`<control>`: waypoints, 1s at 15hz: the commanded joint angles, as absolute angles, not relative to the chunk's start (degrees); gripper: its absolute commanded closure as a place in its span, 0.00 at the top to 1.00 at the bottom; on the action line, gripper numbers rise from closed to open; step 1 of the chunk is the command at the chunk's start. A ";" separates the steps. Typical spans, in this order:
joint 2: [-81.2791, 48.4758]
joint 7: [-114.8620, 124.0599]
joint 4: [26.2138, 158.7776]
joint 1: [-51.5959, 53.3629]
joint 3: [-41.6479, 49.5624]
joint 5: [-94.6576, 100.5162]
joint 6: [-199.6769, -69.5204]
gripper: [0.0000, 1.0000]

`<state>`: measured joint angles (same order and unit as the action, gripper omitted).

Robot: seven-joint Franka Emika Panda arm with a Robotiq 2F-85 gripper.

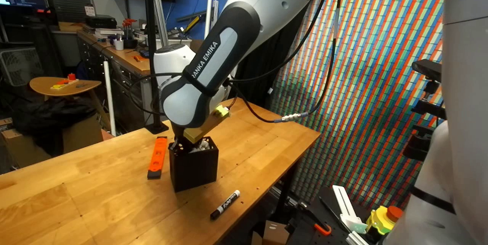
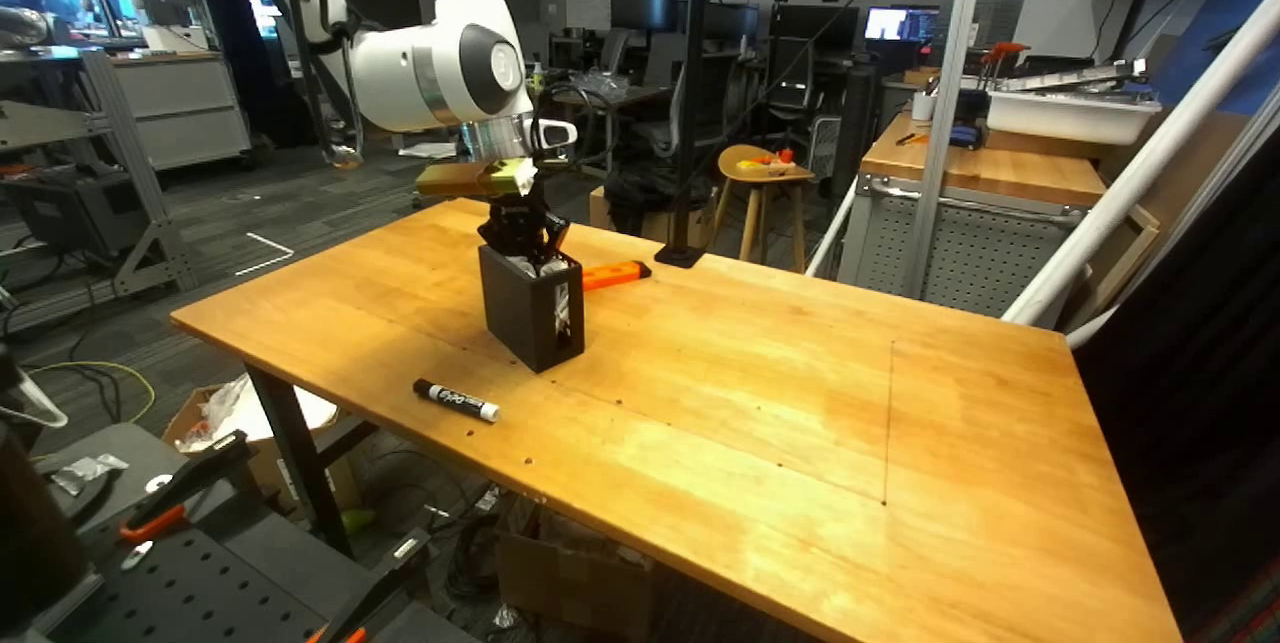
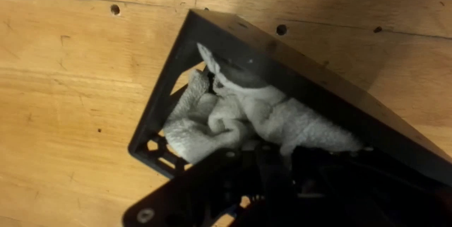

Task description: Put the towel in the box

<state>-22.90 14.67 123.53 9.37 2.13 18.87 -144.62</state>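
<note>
The black box [image 1: 194, 170] stands upright on the wooden table [image 2: 800, 403], between its two long edges. The towel [image 3: 229, 108] is bunched inside it: in the wrist view the pale cloth lies in thick folds within the rim, with one thin border rising along the inner wall towards a corner. In an exterior view some of the white shows through an opening in the side of the box.

The arm [image 1: 213, 58] reaches down from above, and its gripper [image 3: 284, 151] dips into the open top. The jaws look nearly together, with a narrow fold of the towel between their ends; how firmly they pinch it I cannot tell (black parts against a black box hide a good deal). A yellowish slab [image 1: 206, 125] juts from the wrist just above the rim.

Beside the box, towards the long edge where a black pole [image 2: 690, 103] has its foot, an orange bar [image 1: 157, 157] with dark ends lies flat. On the other side a marker [image 2: 456, 401], one end black and one white, lies apart from the box, near the opposite long edge and roughly in line with it. Beyond the pole's edge, a wooden stool [image 1: 42, 82] carries small red and yellow pieces [image 1: 58, 86].
</note>
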 commanded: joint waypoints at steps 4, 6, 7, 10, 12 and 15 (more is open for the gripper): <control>-23.04 22.49 125.59 11.31 3.05 17.96 -144.40 0.05; -23.55 19.79 126.07 9.51 1.36 14.52 -146.76 0.05; -23.94 19.22 126.29 8.86 0.84 12.42 -147.56 0.05; -24.56 20.13 127.02 8.01 0.35 6.52 -148.55 0.05; -25.91 20.01 126.68 7.55 -0.12 2.90 -148.98 0.05; -28.11 19.49 125.92 7.25 -0.50 -0.40 -148.87 0.05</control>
